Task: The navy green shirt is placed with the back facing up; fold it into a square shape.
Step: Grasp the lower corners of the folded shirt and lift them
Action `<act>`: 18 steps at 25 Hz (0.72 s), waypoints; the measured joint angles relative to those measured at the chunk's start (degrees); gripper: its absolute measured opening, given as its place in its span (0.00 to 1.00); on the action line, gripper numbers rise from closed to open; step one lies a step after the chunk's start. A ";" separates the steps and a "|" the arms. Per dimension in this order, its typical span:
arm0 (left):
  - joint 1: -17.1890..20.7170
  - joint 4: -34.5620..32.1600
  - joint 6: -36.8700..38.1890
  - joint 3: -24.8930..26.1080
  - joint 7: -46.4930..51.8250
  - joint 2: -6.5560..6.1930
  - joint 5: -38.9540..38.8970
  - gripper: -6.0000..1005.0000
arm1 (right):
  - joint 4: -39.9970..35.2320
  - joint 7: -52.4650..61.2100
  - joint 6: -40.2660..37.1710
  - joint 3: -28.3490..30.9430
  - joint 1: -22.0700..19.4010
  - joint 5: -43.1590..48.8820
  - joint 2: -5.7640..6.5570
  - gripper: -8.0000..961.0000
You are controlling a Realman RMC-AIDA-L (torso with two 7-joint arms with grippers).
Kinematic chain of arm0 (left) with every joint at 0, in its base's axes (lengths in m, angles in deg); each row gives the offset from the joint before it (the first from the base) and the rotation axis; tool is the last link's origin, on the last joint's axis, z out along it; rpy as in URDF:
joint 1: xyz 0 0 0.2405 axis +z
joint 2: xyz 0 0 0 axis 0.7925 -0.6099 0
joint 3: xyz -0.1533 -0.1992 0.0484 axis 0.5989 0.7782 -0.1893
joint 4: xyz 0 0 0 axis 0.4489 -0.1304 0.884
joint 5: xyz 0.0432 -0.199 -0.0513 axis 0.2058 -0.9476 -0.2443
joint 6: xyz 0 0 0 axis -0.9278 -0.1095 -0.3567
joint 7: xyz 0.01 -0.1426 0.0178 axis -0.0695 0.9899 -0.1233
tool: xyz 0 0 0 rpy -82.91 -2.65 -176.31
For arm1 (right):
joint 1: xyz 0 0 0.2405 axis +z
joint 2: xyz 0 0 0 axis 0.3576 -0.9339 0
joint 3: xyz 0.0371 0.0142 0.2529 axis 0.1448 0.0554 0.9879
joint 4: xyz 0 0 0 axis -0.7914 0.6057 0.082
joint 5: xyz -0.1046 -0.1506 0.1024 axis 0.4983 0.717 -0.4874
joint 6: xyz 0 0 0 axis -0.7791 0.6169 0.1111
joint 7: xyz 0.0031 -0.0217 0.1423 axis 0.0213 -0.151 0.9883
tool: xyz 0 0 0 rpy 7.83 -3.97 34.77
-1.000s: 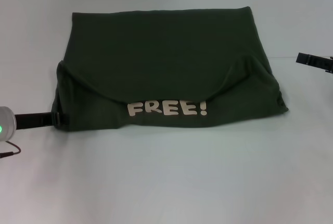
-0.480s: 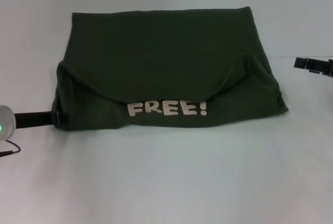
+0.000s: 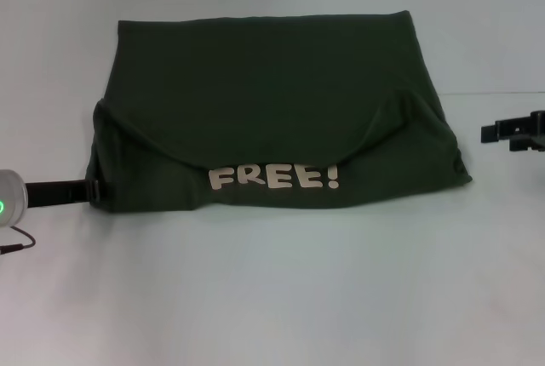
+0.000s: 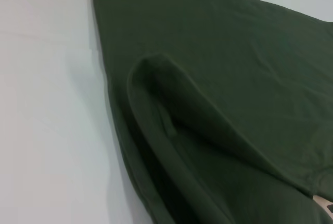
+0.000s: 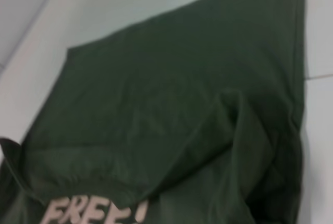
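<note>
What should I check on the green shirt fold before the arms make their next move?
1. Near edge of the navy green shirt folded up, FREE! lettering showing: ok.
2. Fold lying flat: not ok, it bulges at both near corners.
3. Square shape reached: not ok, it is wider than deep.
4. Left pincer at the shirt's near left corner: ok; grip cannot tell.
5. Right pincer apart from the cloth, beside its right edge: ok.

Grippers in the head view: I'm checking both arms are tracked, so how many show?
2. The left gripper is at the navy green shirt's near left corner; the right gripper hangs apart, right of the shirt.
</note>
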 joint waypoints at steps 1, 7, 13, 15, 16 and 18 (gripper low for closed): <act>-0.02 0.00 0.01 0.01 0.10 -0.01 0.00 0.03 | -0.07 0.49 0.05 -0.25 0.41 1.37 -0.07 0.75; -0.28 0.01 0.13 0.03 0.32 -0.08 -0.02 0.03 | -0.08 1.21 2.82 -2.88 2.23 4.91 -1.52 0.75; -0.51 0.01 0.18 0.06 0.32 -0.18 -0.21 0.03 | 0.32 0.84 8.27 -6.62 3.15 5.15 -2.82 0.75; -0.61 0.01 0.17 0.05 0.33 -0.28 -0.25 0.03 | 0.37 0.40 9.84 -7.66 3.33 5.17 -3.44 0.75; -0.67 0.01 0.18 0.05 0.32 -0.32 -0.28 0.03 | 0.37 0.10 10.52 -7.99 3.43 5.17 -3.76 0.75; -0.72 0.03 0.17 0.07 0.33 -0.37 -0.34 0.03 | 0.62 -0.50 11.84 -8.38 3.73 5.18 -4.36 0.75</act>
